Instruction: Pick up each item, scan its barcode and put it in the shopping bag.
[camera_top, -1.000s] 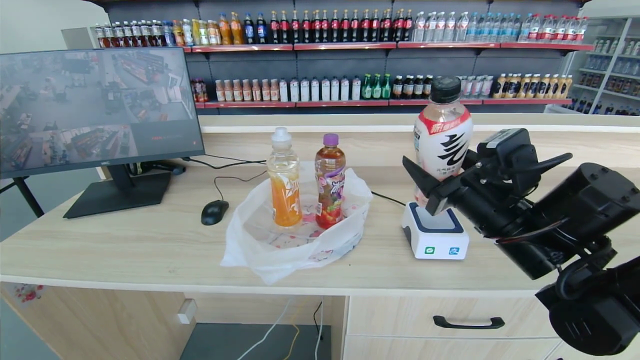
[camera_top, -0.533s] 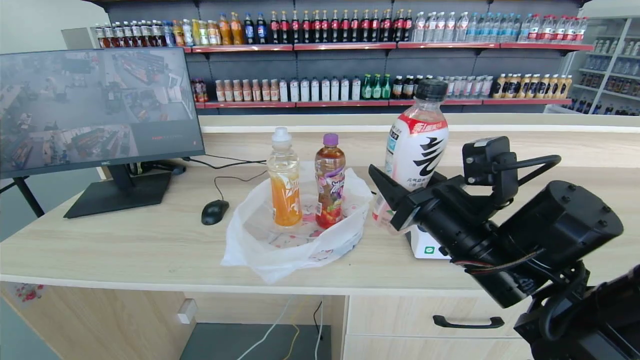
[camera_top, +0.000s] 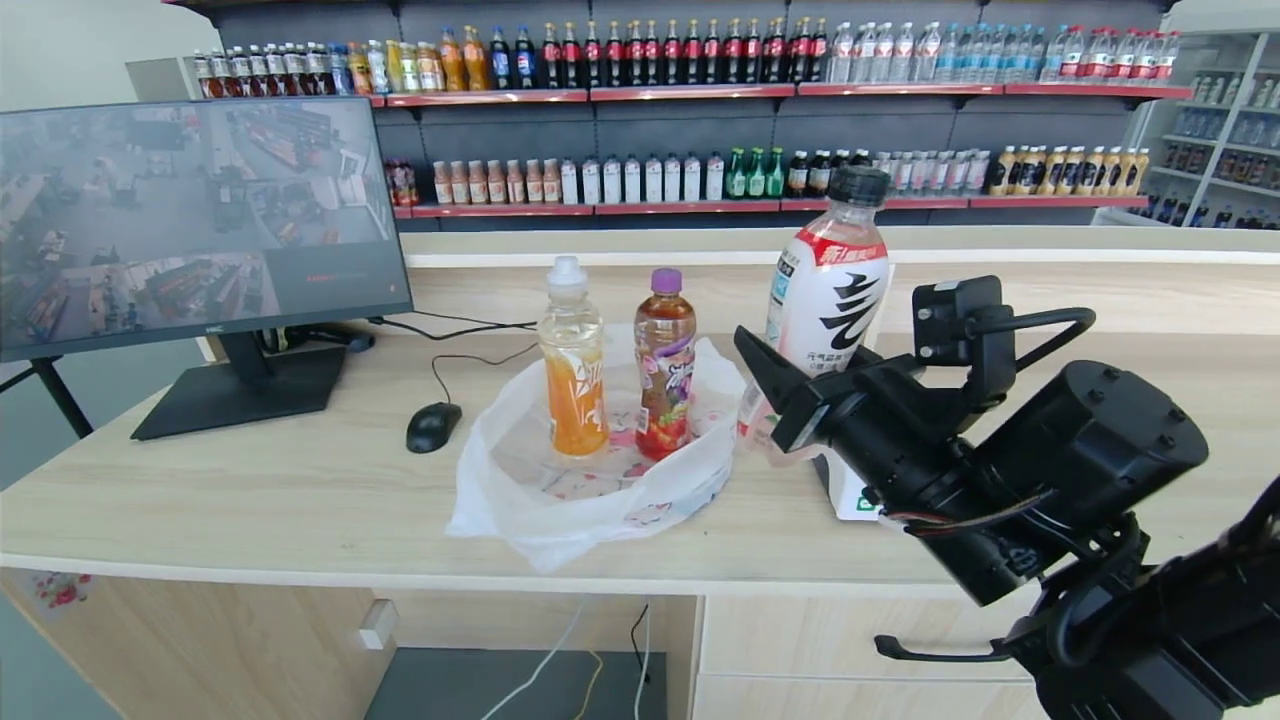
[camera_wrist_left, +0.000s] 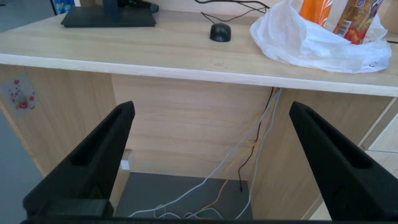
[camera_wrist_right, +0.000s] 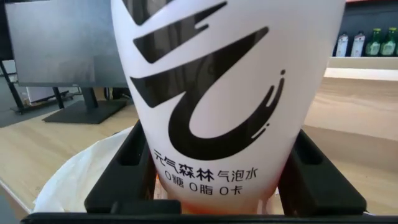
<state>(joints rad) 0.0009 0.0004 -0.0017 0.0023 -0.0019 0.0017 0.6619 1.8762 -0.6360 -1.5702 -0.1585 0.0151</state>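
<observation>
Gripping a black-capped white bottle (camera_top: 828, 290), the right gripper (camera_top: 800, 372) hovers three o'clock of the white plastic bag (camera_top: 560, 510), perhaps touching it. Left gripper (camera_wrist_left: 211, 155) gapes wide, empty.

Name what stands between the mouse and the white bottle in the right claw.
Head view: between mouse and white bottle lies the shopping bag, holding an orange bottle and a purple-capped bottle.

head: high, facing shopping bag (camera_top: 580, 520) | left wrist: low, front-left of it | right wrist: close right; all share bag
</observation>
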